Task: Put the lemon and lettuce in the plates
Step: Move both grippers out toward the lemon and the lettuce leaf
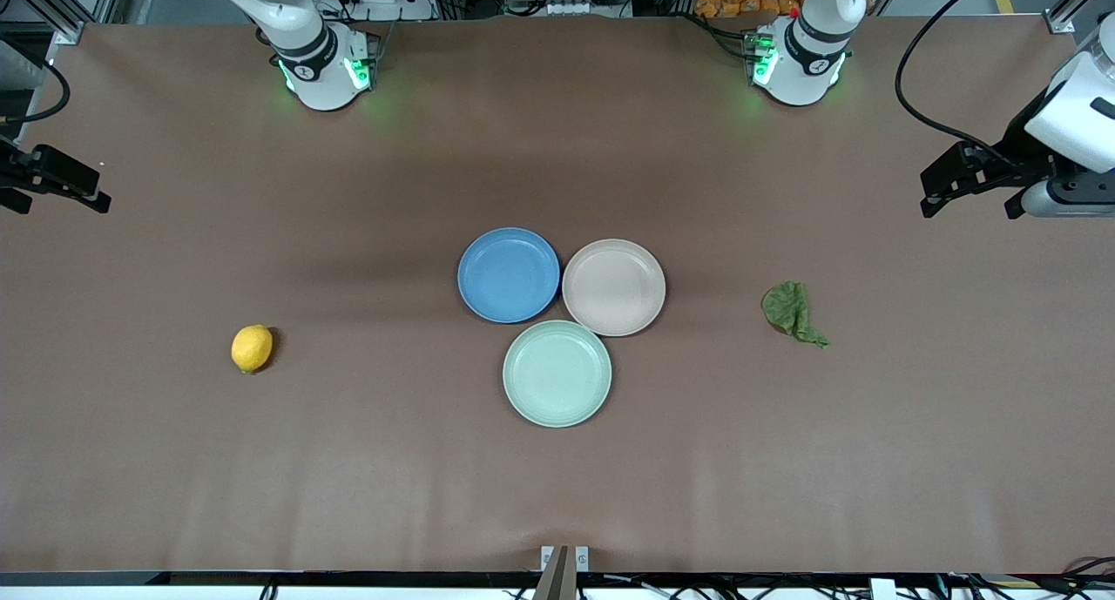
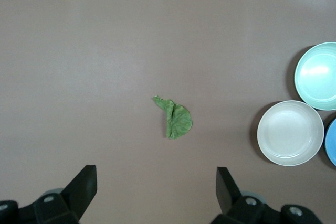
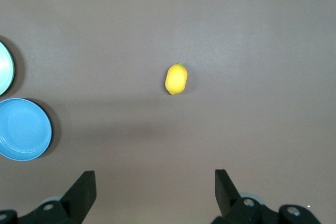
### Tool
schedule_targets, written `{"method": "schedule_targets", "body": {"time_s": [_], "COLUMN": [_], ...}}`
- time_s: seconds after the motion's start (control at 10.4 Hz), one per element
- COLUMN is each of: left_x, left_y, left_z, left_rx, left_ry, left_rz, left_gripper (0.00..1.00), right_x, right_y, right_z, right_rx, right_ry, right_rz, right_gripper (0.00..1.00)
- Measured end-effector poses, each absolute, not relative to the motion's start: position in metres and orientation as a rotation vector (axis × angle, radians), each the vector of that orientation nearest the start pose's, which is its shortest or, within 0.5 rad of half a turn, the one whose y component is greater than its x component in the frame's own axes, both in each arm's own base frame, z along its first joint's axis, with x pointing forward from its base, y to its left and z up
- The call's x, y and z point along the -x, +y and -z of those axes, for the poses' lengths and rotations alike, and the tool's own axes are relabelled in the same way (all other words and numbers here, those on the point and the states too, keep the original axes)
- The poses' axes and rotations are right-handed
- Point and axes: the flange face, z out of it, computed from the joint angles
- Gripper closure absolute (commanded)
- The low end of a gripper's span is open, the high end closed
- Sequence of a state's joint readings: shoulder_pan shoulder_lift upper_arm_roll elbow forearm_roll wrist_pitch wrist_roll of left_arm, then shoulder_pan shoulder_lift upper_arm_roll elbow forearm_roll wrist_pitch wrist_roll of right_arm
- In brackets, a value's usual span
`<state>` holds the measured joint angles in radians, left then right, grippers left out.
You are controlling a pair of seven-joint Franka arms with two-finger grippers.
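The yellow lemon (image 1: 252,348) lies on the brown table toward the right arm's end; it also shows in the right wrist view (image 3: 176,78). The dark green lettuce (image 1: 791,311) lies toward the left arm's end and shows in the left wrist view (image 2: 176,119). The blue plate (image 1: 508,274) and the beige-pink plate (image 1: 613,286) sit side by side mid-table, both empty. My left gripper (image 1: 969,206) is open and empty, up in the air at its end of the table (image 2: 156,182). My right gripper (image 1: 59,199) is open and empty at the other end (image 3: 155,182).
A pale mint-green plate (image 1: 557,373) touches the two plates, nearer to the front camera, and is empty. Bare brown table surrounds the lemon and the lettuce. The arm bases (image 1: 322,69) stand along the table's edge farthest from the front camera.
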<state>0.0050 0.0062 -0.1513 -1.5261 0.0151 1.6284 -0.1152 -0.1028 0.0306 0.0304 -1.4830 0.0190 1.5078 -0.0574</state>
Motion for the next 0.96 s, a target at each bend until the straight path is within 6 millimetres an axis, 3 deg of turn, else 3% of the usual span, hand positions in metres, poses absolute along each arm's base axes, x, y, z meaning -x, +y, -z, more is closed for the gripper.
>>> {"method": "schedule_targets", "body": {"time_s": [0.58, 0.77, 0.96], "left_x": [-0.556, -0.561, -0.572], "left_y": [-0.079, -0.075, -0.074], "left_z": [-0.642, -0.612, -0.562], "left_rx": [3.135, 3.131, 3.131], "left_ry": [0.047, 0.040, 0.040], "left_rz": [0.114, 0.014, -0.046], "left_gripper": [0.00, 0.00, 0.00], "right_x": [-0.557, -0.557, -0.557], "right_y": [-0.039, -0.039, -0.040], "right_z": [-0.643, -0.643, -0.643], "right_rx": [3.121, 3.121, 3.121], "right_ry": [0.022, 0.024, 0.026], "right_rz": [-0.007, -0.007, -0.007], "right_gripper": [0.00, 0.00, 0.00]}}
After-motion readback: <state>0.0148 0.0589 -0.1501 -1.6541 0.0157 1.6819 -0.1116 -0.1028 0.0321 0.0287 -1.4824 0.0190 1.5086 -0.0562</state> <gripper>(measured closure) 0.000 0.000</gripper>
